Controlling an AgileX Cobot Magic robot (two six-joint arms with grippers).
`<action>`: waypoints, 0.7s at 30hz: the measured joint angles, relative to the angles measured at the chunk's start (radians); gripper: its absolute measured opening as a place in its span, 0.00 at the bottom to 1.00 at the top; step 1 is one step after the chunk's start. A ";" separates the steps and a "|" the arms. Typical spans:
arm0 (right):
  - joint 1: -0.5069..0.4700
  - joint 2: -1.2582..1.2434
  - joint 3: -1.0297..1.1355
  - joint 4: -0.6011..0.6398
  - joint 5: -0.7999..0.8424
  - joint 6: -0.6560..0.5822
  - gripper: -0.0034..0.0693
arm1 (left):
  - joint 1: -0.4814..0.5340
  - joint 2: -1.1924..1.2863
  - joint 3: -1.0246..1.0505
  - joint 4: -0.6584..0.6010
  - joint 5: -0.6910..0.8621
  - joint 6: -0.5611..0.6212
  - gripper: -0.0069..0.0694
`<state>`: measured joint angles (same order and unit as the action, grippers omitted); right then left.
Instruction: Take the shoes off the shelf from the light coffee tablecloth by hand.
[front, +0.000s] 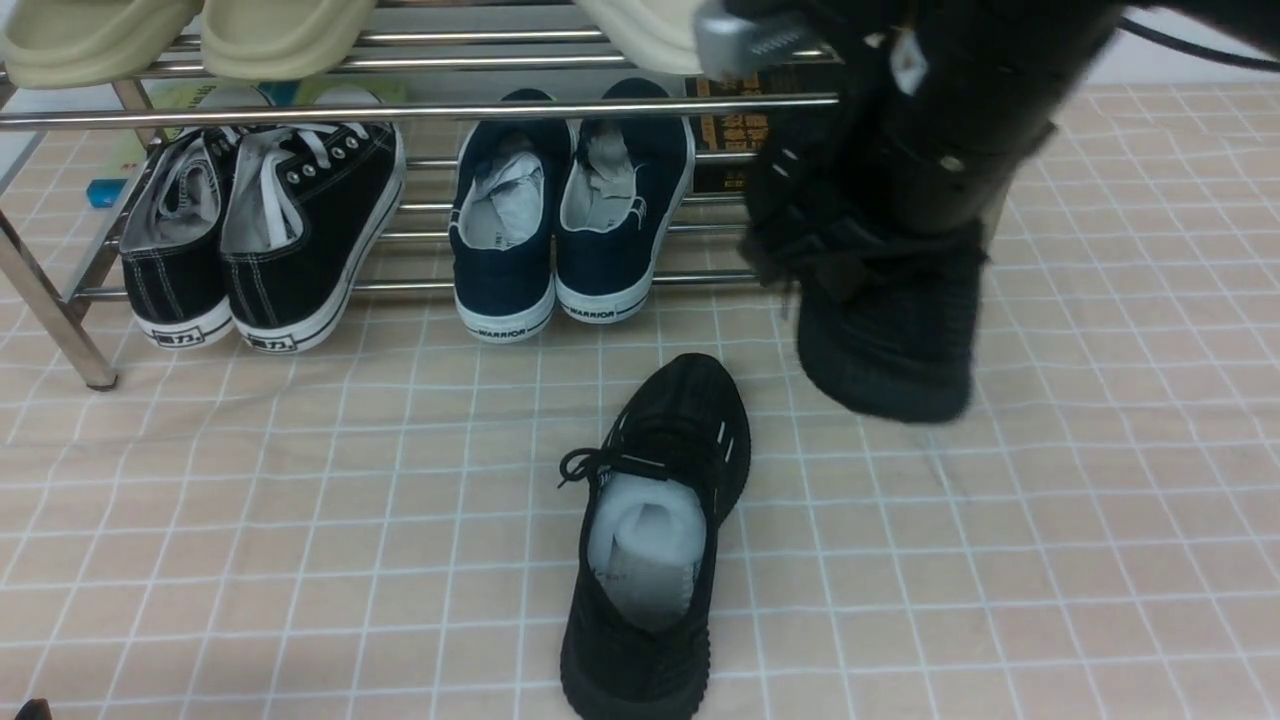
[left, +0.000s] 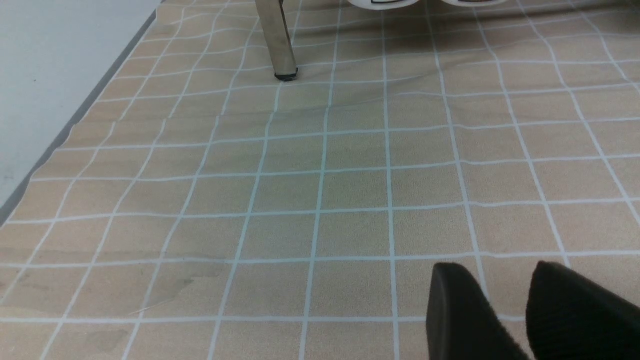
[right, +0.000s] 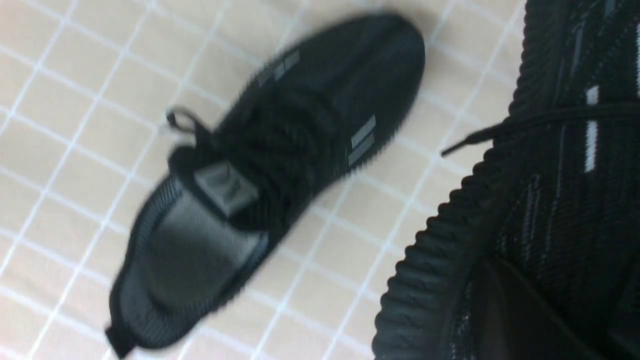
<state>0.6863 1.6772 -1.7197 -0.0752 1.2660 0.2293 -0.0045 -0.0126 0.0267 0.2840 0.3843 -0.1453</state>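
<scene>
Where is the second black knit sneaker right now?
Front view, right side: the second black knit sneaker hangs in the right hand before the shelf, over the tablecloth, beyond and right of its mate lying there.

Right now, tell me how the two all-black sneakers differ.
The near sneaker lies in the open on the tablecloth; the far sneaker is under the right arm, beside the shelf. The near sneaker shows white stuffing; the far sneaker's opening is hidden. Both are black knit with ribbed soles.

1 black shoe (front: 655, 540) lies on tablecloth (front: 300, 520), other shoe (front: 890, 340) hangs midair.
</scene>
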 joint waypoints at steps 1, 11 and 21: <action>0.000 -0.031 0.038 0.008 0.000 0.018 0.05 | 0.000 0.000 0.000 0.000 0.000 0.000 0.40; 0.072 -0.121 0.339 0.017 -0.009 0.132 0.06 | 0.000 0.000 0.000 0.000 0.000 0.000 0.40; 0.107 -0.108 0.378 0.015 -0.110 0.202 0.06 | 0.000 0.000 0.000 0.000 0.000 0.000 0.40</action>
<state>0.7930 1.5695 -1.3419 -0.0602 1.1558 0.4312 -0.0045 -0.0126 0.0267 0.2840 0.3843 -0.1453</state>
